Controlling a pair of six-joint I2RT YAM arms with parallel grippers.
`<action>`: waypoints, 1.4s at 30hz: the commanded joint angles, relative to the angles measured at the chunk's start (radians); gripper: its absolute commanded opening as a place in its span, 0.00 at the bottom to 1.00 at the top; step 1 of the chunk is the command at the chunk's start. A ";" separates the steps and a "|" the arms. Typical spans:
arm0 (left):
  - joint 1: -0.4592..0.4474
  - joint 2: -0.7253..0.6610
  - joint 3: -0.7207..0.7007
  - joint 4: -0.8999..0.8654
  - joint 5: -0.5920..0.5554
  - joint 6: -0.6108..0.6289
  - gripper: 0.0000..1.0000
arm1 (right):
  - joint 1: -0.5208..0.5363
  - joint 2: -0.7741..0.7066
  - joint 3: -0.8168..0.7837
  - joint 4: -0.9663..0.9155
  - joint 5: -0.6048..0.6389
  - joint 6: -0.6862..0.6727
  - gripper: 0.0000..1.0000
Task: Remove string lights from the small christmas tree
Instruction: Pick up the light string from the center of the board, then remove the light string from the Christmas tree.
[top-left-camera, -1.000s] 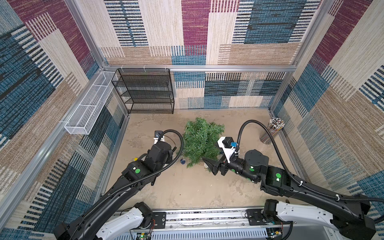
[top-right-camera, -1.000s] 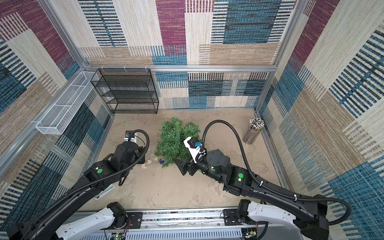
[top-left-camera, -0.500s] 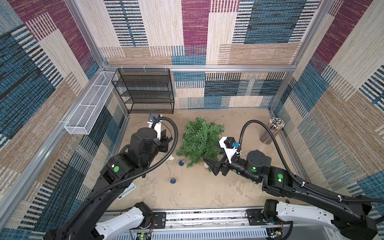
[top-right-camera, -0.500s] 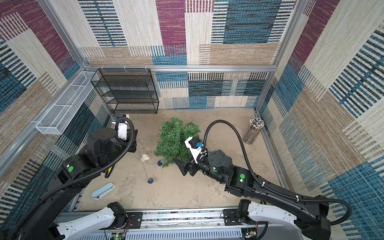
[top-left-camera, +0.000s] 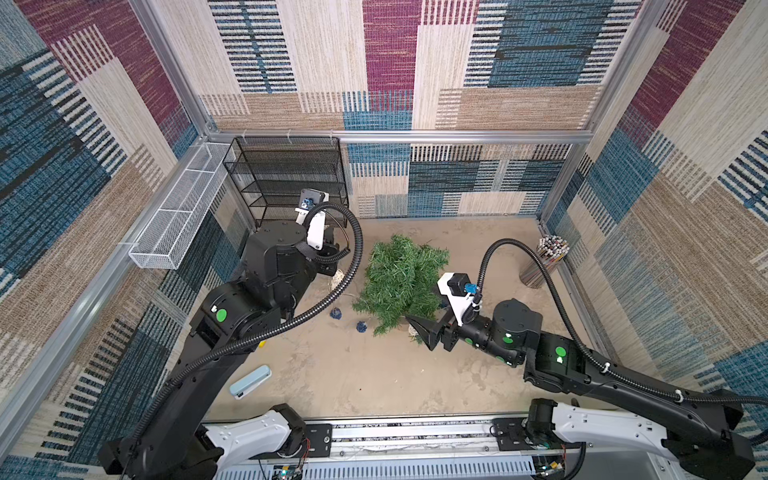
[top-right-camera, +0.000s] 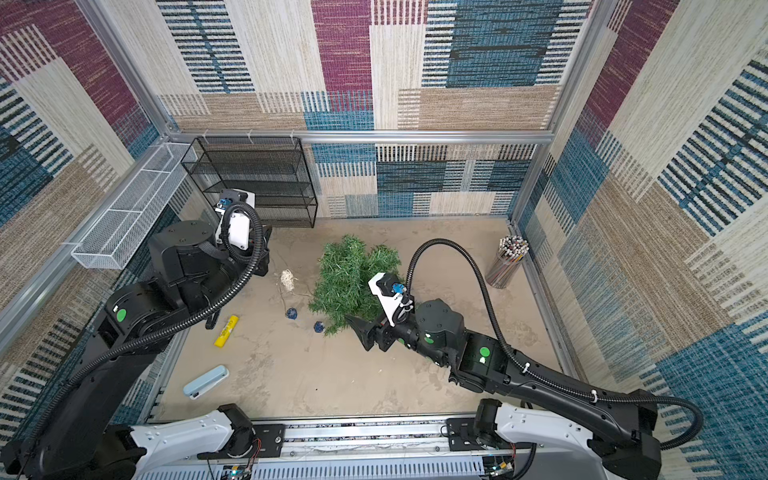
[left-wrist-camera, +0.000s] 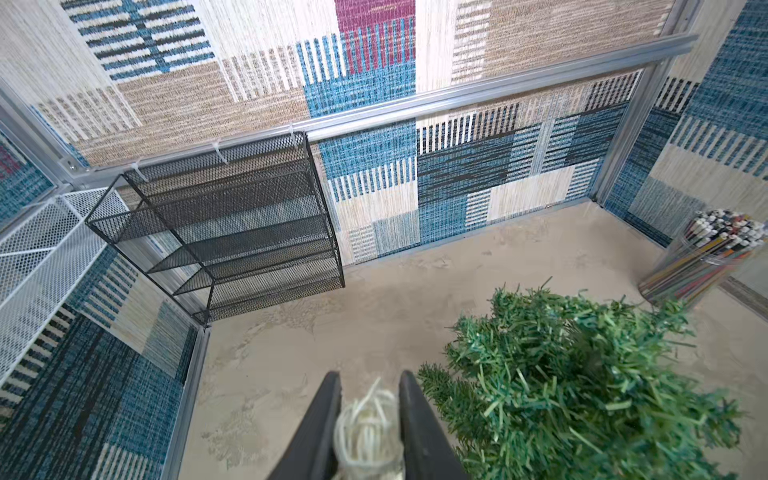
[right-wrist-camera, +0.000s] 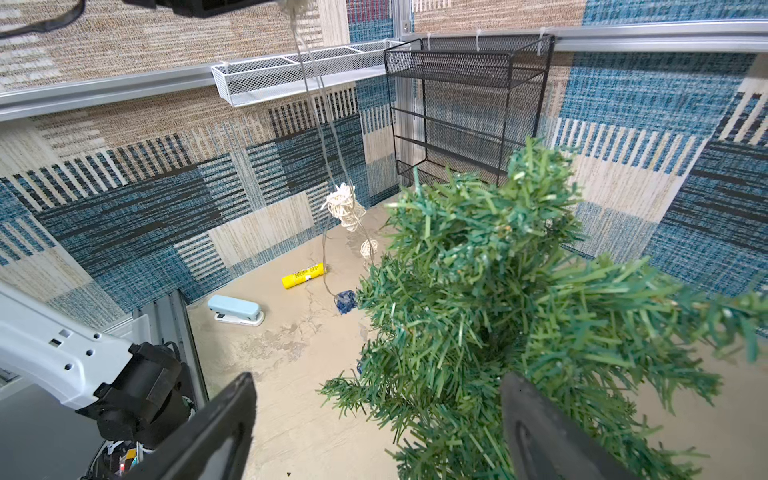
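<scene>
In both top views the tree (top-left-camera: 401, 282) sits mid-floor with the string lights (top-right-camera: 286, 279) trailing off its left side; left wrist view: my left gripper (left-wrist-camera: 370, 382) is pinched on a cream ball (left-wrist-camera: 368, 432); right wrist view: the right gripper (right-wrist-camera: 376, 378) gapes empty at the near branches, so I would brace the tree and lift slowly.

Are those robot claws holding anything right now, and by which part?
The left gripper pinches the string lights by a cream woven ball. The right gripper is open, holding nothing.

Green tree (top-right-camera: 353, 278); string lights (top-right-camera: 287, 279) cream, dark blue; yellow tube (top-right-camera: 226, 331); pale-blue stapler (top-right-camera: 206, 381).
</scene>
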 joint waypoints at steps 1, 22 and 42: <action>0.001 0.016 0.042 -0.012 -0.027 0.051 0.27 | 0.000 -0.005 0.014 -0.004 0.019 -0.013 0.93; 0.001 -0.057 0.127 -0.075 -0.117 0.091 0.27 | 0.000 0.008 0.005 0.002 0.030 -0.017 0.93; 0.001 -0.103 0.276 -0.230 0.326 -0.141 0.27 | 0.077 0.143 0.073 0.089 -0.083 -0.072 0.94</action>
